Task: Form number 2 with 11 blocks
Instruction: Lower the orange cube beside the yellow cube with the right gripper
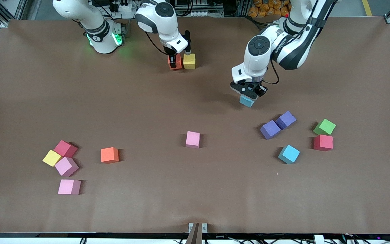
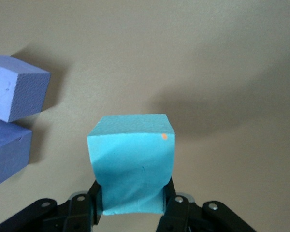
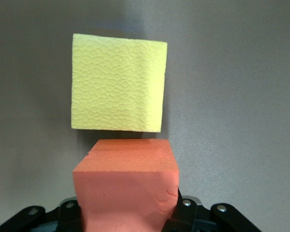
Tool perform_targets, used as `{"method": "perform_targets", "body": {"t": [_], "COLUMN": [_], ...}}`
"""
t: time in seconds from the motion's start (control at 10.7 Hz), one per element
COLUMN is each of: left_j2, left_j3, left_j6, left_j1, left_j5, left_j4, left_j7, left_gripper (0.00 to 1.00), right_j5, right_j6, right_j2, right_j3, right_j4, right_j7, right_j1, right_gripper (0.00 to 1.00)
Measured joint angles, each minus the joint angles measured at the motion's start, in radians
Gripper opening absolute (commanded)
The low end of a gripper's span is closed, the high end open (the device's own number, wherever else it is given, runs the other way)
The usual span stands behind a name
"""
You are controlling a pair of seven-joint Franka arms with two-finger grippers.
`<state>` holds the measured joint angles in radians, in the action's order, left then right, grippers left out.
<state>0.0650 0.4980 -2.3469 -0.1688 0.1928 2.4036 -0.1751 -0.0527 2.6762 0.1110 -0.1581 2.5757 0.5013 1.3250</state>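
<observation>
The right gripper (image 1: 174, 62) is clamped on an orange cube (image 1: 175, 61) and holds it right beside a yellow cube (image 1: 189, 61) lying on the table (image 1: 29, 101) near the robots' bases. Judging by that pairing, these two start a row of the 2, and the orange one is being set flush against its neighbour.

The left gripper (image 1: 248, 96) is closed on a light blue cube (image 1: 247, 101), with its fingers (image 2: 176, 208) pinching the cube's sides; it hangs over bare table between the started row and the two purple cubes (image 1: 278, 124). It probably carries the next piece toward the row.

The other blocks lie well apart from both grippers, nearer the front camera: a pink cube (image 1: 193, 139), a second orange cube (image 1: 109, 155), a second blue cube (image 1: 288, 154), a red cube (image 1: 323, 142), and a cluster (image 1: 63, 159) of pink, red and yellow ones. The green cube (image 1: 324, 127) is not needed.
</observation>
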Motion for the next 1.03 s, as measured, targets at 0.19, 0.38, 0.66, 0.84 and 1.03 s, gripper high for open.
{"method": "perform_targets", "body": {"t": [0.19,0.38,0.66,0.84,1.03], "left_j2": [-0.028,-0.04,-0.041,-0.041,-0.042], "left_j3": [0.004,0.009,0.01,0.01,0.01], "left_j6": [0.032,0.037,0.037,0.037,0.037], "left_j1": [0.0,0.0,0.006,0.009,0.01], "left_j5": [0.0,0.0,0.0,0.0,0.0], "left_j4": [0.0,-0.001,-0.012,-0.013,-0.014], "left_j7": [0.0,-0.002,-0.003,-0.006,-0.008], "left_gripper": [0.05,0.05,0.05,0.05,0.05], "right_j5": [0.009,0.034,0.044,0.044,0.044], "right_j6": [-0.027,-0.05,-0.118,-0.201,-0.214], "right_j2": [-0.001,-0.003,-0.004,0.002,0.039], "right_j3": [-0.014,-0.068,-0.106,-0.105,-0.103], "right_j4": [-0.022,-0.069,-0.163,-0.251,-0.31], "right_j7": [0.005,0.028,0.04,0.034,0.009], "right_j1": [0.001,0.001,0.001,0.005,0.021], "right_gripper": [0.16,0.16,0.16,0.16,0.16]}}
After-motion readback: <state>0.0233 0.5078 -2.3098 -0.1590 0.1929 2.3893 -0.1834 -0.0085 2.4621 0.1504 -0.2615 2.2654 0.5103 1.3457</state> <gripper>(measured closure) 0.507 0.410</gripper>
